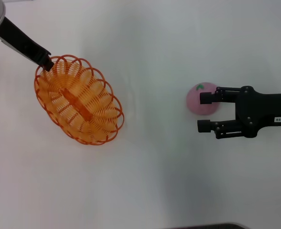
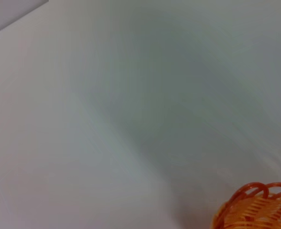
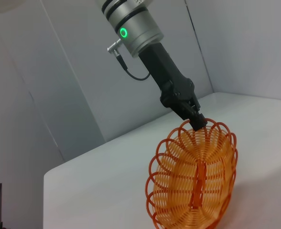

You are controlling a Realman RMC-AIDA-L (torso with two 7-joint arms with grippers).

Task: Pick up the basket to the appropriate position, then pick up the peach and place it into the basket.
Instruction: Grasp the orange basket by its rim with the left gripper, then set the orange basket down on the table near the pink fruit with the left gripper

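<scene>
The orange wire basket (image 1: 78,106) is at the left of the head view, tilted with its inside facing up. My left gripper (image 1: 47,63) is shut on its far rim and holds it; the right wrist view shows the basket (image 3: 194,181) hanging tipped from that gripper (image 3: 196,122). A bit of the basket's rim (image 2: 255,210) shows in the left wrist view. The pink peach (image 1: 200,99) lies on the white table at the right. My right gripper (image 1: 205,112) is open, one finger over the peach's near side, the other beside it.
The white table (image 1: 155,181) spreads around both objects. A grey wall (image 3: 59,86) stands behind the table's far edge in the right wrist view. A dark edge (image 1: 207,226) shows at the bottom of the head view.
</scene>
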